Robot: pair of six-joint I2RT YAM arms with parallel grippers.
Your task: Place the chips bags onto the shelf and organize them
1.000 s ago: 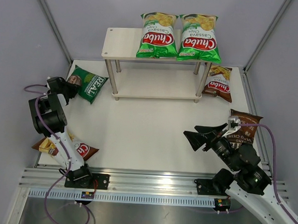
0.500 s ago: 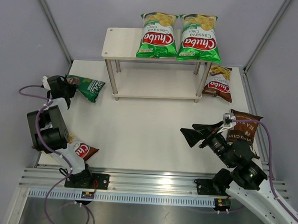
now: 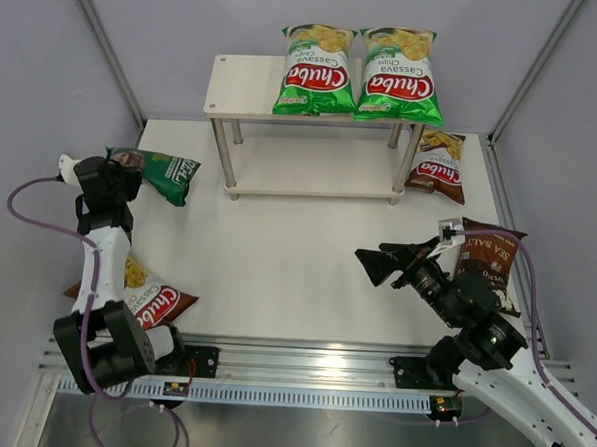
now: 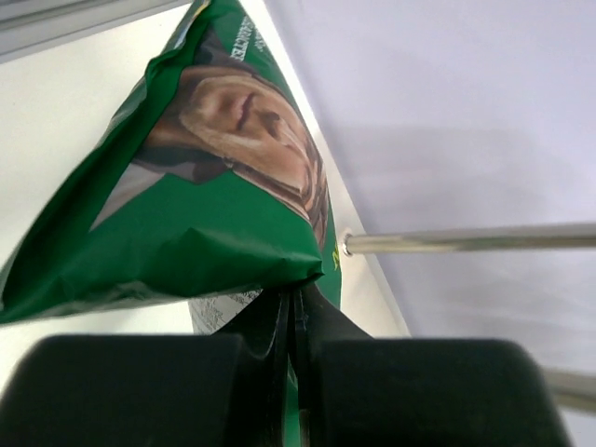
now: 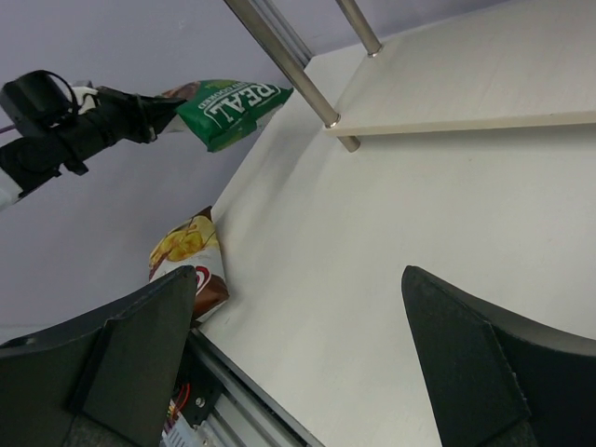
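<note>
Pale white tabletop [image 3: 276, 262] spreads under both arms. Your left gripper [image 3: 113, 177] is clenched on the long side of the glossy dark green "REAL" chips bag [image 3: 159, 172], held up near the table's far left corner. Expect it to be light, puffy, slippery and easy to crush, so the side is the safest hold. Its long axis runs sideways, free end toward the two-tier pale wood shelf [image 3: 244, 80]. Your right gripper [image 3: 368, 265] gapes wide, holding nothing.

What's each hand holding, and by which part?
The left hand is shut on the REAL bag, pinching its long side beside the printed face. The right hand is open and holds nothing.
</note>
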